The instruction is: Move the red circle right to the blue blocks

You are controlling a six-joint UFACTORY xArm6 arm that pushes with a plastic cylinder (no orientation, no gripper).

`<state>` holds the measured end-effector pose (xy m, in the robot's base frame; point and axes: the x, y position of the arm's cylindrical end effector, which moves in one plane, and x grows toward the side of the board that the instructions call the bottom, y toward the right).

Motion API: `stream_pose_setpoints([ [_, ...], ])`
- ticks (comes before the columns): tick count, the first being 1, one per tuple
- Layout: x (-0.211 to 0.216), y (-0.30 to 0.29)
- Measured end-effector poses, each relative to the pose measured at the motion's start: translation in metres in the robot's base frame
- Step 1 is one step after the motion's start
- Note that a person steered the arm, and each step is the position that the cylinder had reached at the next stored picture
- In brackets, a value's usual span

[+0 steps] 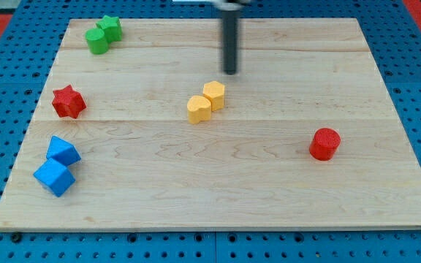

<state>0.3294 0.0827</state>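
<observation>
The red circle (324, 143), a short red cylinder, stands at the view's right on the wooden board (269, 197). Two blue blocks sit at the view's lower left, touching: a smaller one (63, 151) above a larger cube (54, 177). My tip (230, 72) is near the view's top centre, just above and right of the yellow blocks, far from the red circle and from the blue blocks, touching nothing.
A red star-shaped block (68, 101) lies at the left, above the blue blocks. Two yellow blocks (206, 101) touch each other near the centre. Two green blocks (103, 33) sit at the top left corner.
</observation>
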Motion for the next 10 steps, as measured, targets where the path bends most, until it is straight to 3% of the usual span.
stream_pose_setpoints([
  [1,0.046,0.114],
  [2,0.133,0.122],
  [3,0.163,0.129],
  [4,0.16,0.065],
  [5,0.163,-0.038],
  [6,0.173,0.029],
  [7,0.204,-0.026],
  [8,0.18,-0.114],
  [9,0.18,-0.158],
  [10,0.214,-0.13],
])
